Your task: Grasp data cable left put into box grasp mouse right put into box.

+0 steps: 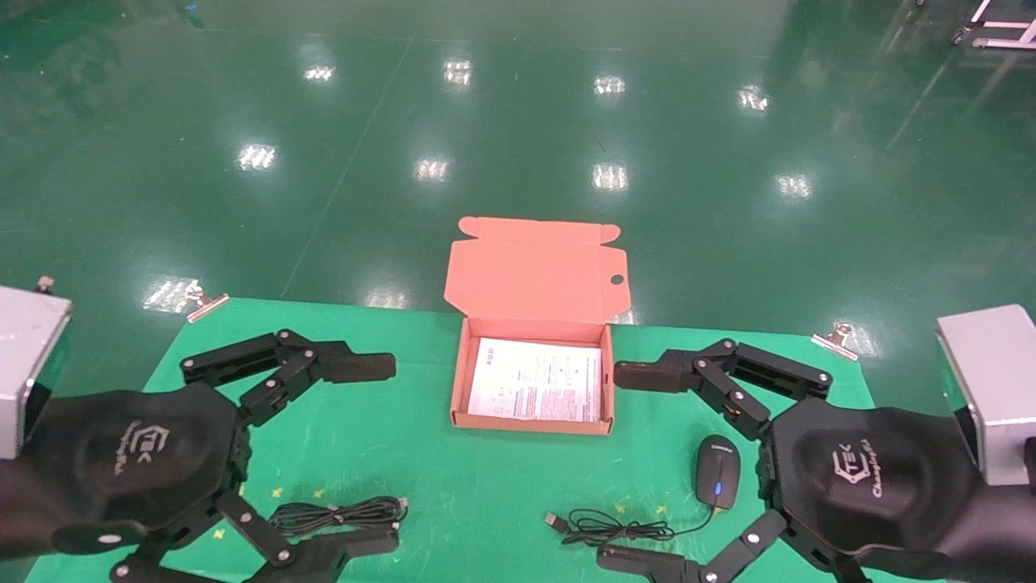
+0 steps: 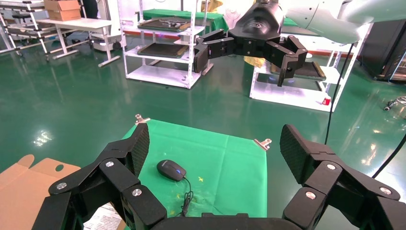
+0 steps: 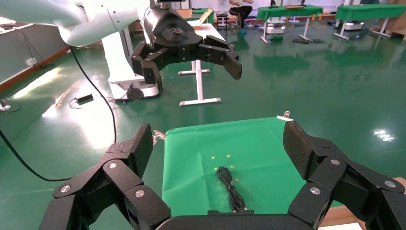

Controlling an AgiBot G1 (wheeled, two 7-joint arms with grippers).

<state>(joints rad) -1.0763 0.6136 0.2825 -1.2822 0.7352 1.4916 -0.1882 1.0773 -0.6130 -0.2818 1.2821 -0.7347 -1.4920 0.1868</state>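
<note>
Standing over the green table (image 1: 421, 470), both arms hang above it with nothing in hand. From the head view, the left gripper (image 1: 360, 453) is spread wide, one finger reaching toward the box (image 1: 460, 380) and the other lying just beside the data cable (image 1: 340, 514), which sits bundled at the near left of the cloth. The right gripper (image 1: 627, 465) is likewise splayed, with the mouse (image 1: 718, 482) between its fingers and its cord (image 1: 615, 528) trailing toward the middle of the table. The box stands open at the far centre, lid tipped back, a printed sheet (image 1: 536, 379) lining its floor; nothing has gone into it.

From the left wrist view, the left gripper (image 2: 215, 158) has its jaws wide apart, and across the cloth the mouse (image 2: 171, 169) lies untouched beneath the raised right gripper (image 2: 242, 60).

From the right wrist view, the right gripper (image 3: 218, 153) gapes too, looking across at the data cable (image 3: 231, 189) stretched on the cloth below the left gripper (image 3: 186, 64).

I'd worry about the cable: it is thin and lies flat, so the fingers might close over it and come up empty, or catch one strand so the bundle unravels and drapes over the box wall. The mouse's loose cord could snag or hang outside the box in the same way.
</note>
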